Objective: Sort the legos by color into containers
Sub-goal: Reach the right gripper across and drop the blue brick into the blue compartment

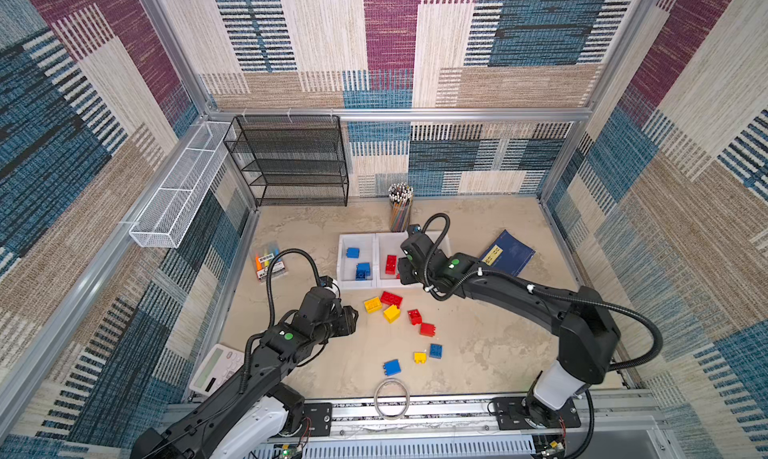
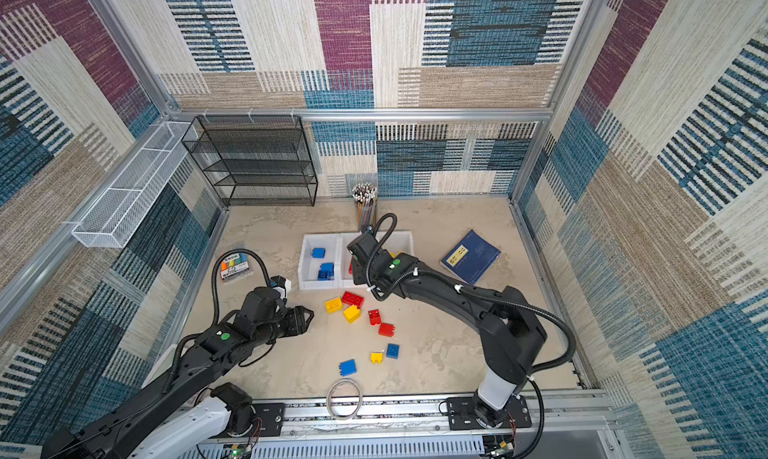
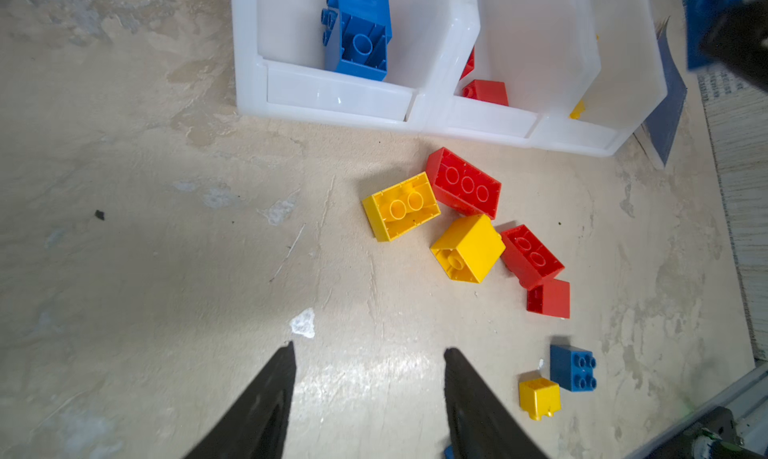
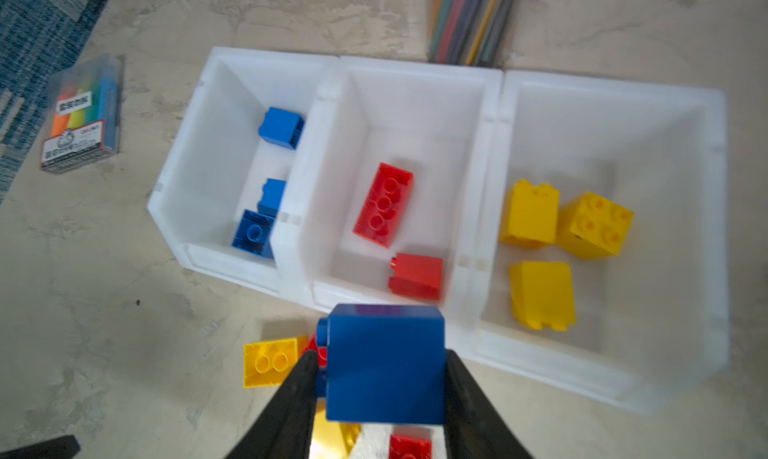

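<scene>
Within right tool (image 4: 380, 355), blue lego (image 4: 384, 367).

Open tabletop (image 1: 490, 344) right of the loose legos (image 1: 391, 313), pencil cup (image 1: 400, 211) just behind the containers (image 1: 356, 285), book (image 1: 510, 254) beside them.

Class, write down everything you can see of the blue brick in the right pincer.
The blue brick is a glossy, boxy plastic block, one smooth face toward the wrist camera, studs poking out sideways. The right pincer clamps two opposite sides, holding it lifted before the white bins; nothing else touches it.
</scene>
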